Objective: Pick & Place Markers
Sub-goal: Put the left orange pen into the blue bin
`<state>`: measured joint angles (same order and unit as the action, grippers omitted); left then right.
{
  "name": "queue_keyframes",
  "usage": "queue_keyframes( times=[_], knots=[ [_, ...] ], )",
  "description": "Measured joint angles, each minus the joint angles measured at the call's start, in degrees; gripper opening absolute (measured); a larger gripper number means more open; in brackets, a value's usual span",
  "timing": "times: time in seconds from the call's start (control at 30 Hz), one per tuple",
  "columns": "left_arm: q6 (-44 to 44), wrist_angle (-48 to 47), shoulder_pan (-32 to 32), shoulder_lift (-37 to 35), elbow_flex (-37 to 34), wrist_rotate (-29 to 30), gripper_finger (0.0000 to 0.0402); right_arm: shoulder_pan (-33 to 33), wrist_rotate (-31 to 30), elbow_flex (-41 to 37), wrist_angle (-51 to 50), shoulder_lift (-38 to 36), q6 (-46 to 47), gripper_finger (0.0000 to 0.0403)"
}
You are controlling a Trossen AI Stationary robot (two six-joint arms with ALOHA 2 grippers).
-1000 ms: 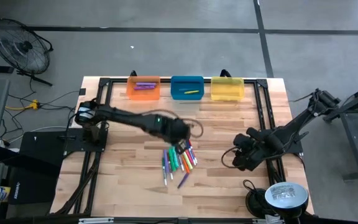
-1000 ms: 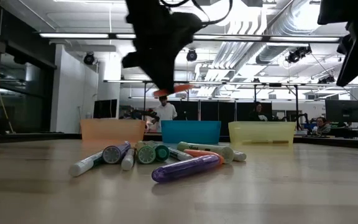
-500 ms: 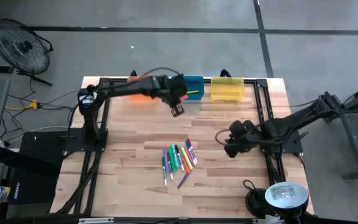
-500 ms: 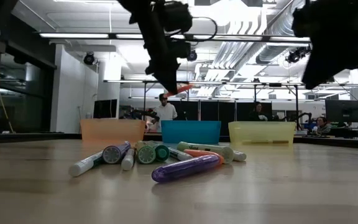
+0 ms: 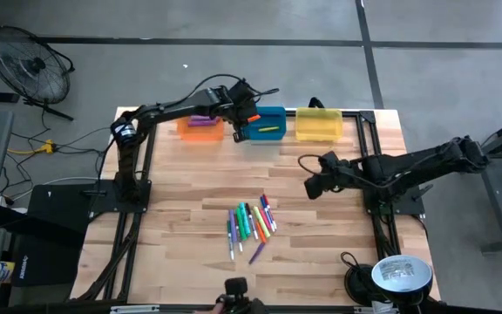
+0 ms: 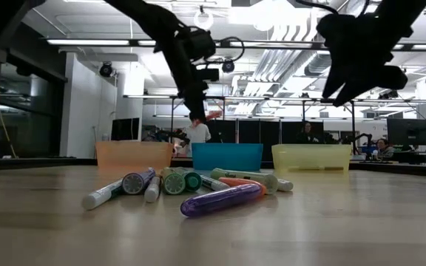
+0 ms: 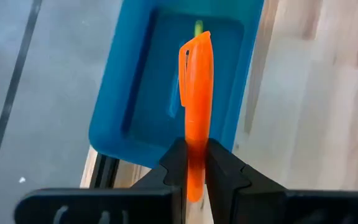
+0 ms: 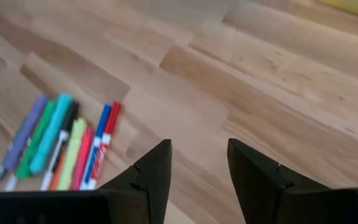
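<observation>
Orange plastic shows between the jaws of the left gripper (image 7: pixel 192 163): an orange marker (image 7: pixel 196 106) is pinched near one end, its capped length sticking straight out past the fingertips. Beyond the marker lies the blue bin (image 7: pixel 143 93), with a yellow-green marker (image 7: pixel 198 27) just visible inside it. From above, the left gripper (image 5: pixel 244 111) hangs at the far edge of the wooden table (image 5: pixel 181 183), between the orange bin (image 5: pixel 200 126) and the blue one, at the blue bin's near corner. The orange bin holds two purple markers (image 5: pixel 202 119).

The right gripper (image 8: pixel 197 165) hovers over bare table with its jaws partly open and nothing between them. It sits right of the table's middle, well apart from the left gripper.

A loose pile of markers (image 5: pixel 251 227) in green, blue, orange, purple and red lies on the table nearer the front, close to the right gripper (image 5: pixel 314 186). A yellow bin (image 5: pixel 318 125) stands right of the blue one.
</observation>
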<state>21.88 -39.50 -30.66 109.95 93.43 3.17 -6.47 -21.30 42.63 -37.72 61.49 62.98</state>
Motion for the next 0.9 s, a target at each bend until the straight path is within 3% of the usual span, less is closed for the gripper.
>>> queue_keyframes(
  times=[0.2,0.63,0.9],
  knots=[
    [5.3,-0.2,-0.1,4.0,4.1,0.0,0.0029,2.9,0.0,0.0,2.9,0.0,-0.2,0.0146],
    [11.3,-8.0,-0.1,16.4,24.7,0.9,0.0030,4.2,0.0,0.0,5.2,0.0,0.0,0.0145],
    [9.3,-11.0,-0.1,19.0,26.9,1.5,0.0030,4.2,0.9,0.0,5.5,0.0,0.2,0.0146]
  ],
)
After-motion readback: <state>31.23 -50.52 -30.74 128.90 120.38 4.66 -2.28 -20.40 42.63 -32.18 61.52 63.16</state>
